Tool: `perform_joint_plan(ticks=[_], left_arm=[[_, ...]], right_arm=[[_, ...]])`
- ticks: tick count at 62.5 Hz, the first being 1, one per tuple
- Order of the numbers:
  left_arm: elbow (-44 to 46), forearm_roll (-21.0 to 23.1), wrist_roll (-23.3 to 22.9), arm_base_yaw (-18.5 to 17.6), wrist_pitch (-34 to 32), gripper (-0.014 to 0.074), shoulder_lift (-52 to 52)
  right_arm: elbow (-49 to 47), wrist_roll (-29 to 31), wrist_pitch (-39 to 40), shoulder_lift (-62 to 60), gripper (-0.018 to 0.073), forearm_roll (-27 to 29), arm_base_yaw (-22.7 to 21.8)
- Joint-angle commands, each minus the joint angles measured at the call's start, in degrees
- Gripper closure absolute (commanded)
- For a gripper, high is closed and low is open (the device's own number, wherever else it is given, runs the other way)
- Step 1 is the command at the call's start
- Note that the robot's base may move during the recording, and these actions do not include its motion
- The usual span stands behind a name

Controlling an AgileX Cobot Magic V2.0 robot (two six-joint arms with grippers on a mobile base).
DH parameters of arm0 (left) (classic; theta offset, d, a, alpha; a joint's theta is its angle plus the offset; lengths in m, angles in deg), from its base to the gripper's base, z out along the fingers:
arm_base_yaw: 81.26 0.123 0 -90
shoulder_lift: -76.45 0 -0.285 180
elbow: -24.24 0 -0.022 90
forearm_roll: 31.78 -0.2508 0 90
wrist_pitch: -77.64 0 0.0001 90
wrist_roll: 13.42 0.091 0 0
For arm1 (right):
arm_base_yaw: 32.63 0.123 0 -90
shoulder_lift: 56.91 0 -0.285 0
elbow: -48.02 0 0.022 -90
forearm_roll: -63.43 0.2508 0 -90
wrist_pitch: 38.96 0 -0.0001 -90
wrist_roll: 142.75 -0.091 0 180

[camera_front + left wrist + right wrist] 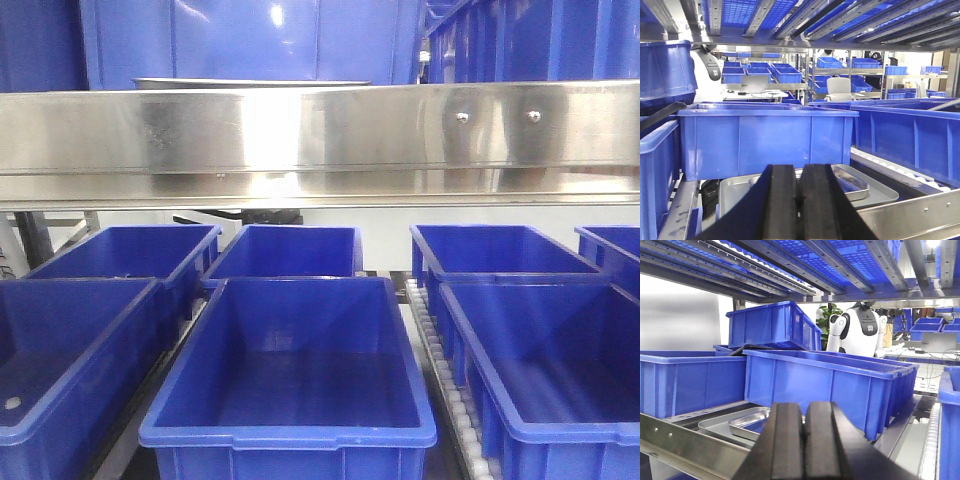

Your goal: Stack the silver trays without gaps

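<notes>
Left wrist: silver trays [860,189] lie flat, nested.

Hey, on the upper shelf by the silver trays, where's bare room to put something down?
Little bare shelf shows. The large shallow silver-grey metal tray has flat floor free right of the smaller silver tray lying in it. Behind, the blue plastic bin crowds close; in front runs the polished steel beam.

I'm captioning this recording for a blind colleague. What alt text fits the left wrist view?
The left gripper, its black jaws closed together, points at two silver trays on a shelf, the smaller lying inside the larger. A blue bin stands just behind them, with more bins and shelving beyond.
</notes>
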Motion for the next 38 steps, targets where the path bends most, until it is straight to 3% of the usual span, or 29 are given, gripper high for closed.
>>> perform_joint_plan(ticks=[1,9,23,38], left_arm=[[-0.1,0.1,-0.4,-0.2,-0.7,0.0612,-0.4],[-0.1,0.1,-0.4,-0.2,-0.7,0.0612,-0.4],[-0.1,0.1,-0.4,-0.2,-0.7,0.0612,-0.4],[-0.1,0.1,-0.4,-0.2,-0.7,0.0612,-0.4]], right_arm=[[0.1,0.5,0.7,-0.7,0.0638,0.0,0.1],[0.1,0.5,0.3,-2.8,0.0638,-0.4,-3.1],[3.6,0.5,-0.9,-6.2,0.0638,-0.4,-19.8],[10.8,0.5,-4.7,-11.4,0.0638,-0.4,-29.5]])
